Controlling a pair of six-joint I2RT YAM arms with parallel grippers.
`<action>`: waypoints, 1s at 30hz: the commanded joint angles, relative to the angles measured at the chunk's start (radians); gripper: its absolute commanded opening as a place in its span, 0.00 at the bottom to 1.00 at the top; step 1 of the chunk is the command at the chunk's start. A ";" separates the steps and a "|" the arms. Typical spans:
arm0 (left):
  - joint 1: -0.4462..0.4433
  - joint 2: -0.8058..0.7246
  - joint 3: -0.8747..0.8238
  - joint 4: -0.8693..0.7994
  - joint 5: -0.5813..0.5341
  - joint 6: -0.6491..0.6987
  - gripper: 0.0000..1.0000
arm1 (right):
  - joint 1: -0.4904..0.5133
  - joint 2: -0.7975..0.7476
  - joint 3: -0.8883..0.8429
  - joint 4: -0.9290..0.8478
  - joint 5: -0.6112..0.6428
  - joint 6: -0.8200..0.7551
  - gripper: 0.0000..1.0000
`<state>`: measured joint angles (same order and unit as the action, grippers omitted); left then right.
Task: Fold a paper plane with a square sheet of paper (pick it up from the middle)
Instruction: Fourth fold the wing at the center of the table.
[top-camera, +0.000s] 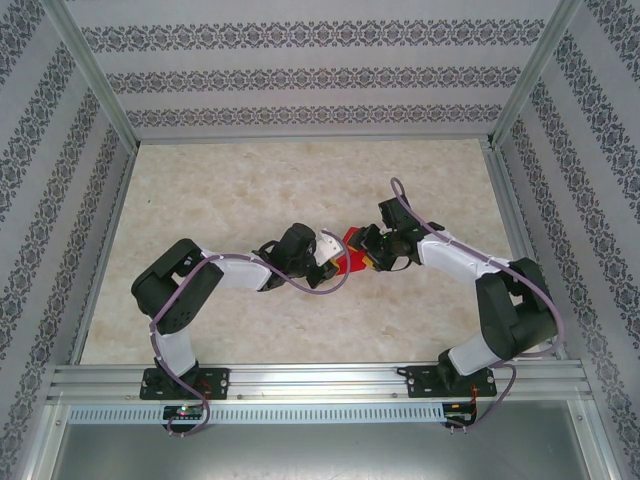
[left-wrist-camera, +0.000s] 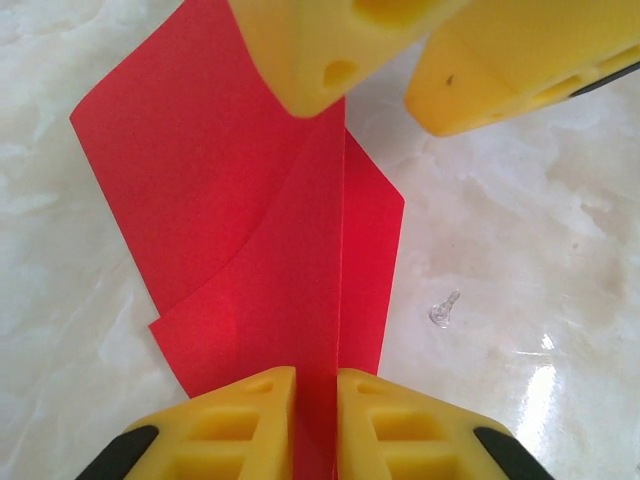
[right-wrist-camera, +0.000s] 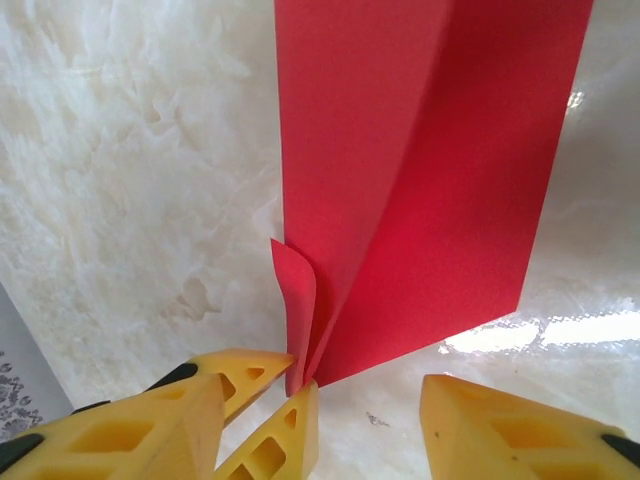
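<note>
Red paper (top-camera: 350, 243), partly folded with a long centre crease, sits about mid-counter (top-camera: 230, 190). The ridge stands up and the flaps lie out to either side. Left claw (left-wrist-camera: 317, 420) is closed tight on the ridge at one end, with the paper pinched between both fingers. Right claw (right-wrist-camera: 365, 397) is raised close by, spread wide and gripping nothing. One of its fingertips (left-wrist-camera: 300, 70) hovers over the paper; the other is over bare counter beside the paper. Both arms meet mid-counter.
</note>
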<state>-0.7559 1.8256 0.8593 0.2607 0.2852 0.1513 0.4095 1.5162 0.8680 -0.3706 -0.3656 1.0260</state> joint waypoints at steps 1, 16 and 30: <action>-0.015 -0.010 -0.009 0.050 -0.010 0.027 0.18 | -0.007 -0.026 -0.013 0.018 0.006 0.018 0.57; -0.016 -0.008 -0.017 0.057 -0.006 0.025 0.17 | -0.011 0.106 0.018 0.114 -0.067 0.051 0.31; -0.016 0.022 -0.008 0.080 0.045 0.000 0.22 | -0.015 0.108 0.046 0.052 -0.061 0.052 0.11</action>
<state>-0.7559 1.8286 0.8555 0.2798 0.3061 0.1528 0.4057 1.6199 0.8871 -0.2977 -0.4175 1.0786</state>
